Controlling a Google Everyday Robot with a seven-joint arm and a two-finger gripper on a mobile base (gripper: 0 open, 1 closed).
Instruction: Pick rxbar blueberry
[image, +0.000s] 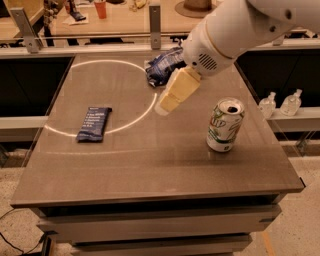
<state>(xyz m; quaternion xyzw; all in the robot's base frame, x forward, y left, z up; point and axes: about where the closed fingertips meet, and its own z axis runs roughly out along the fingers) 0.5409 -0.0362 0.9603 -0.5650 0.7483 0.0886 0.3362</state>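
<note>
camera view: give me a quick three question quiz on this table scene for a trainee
1. True or false: the gripper is touching the rxbar blueberry.
2. What stands upright on the table, on the picture's right? A) a can B) a mug C) a jar
3. Fill in: the snack bag lies near the table's ___ edge.

Key
1. False: the gripper hangs above the table's middle, between the bar and the can.
2. A
3. far
</note>
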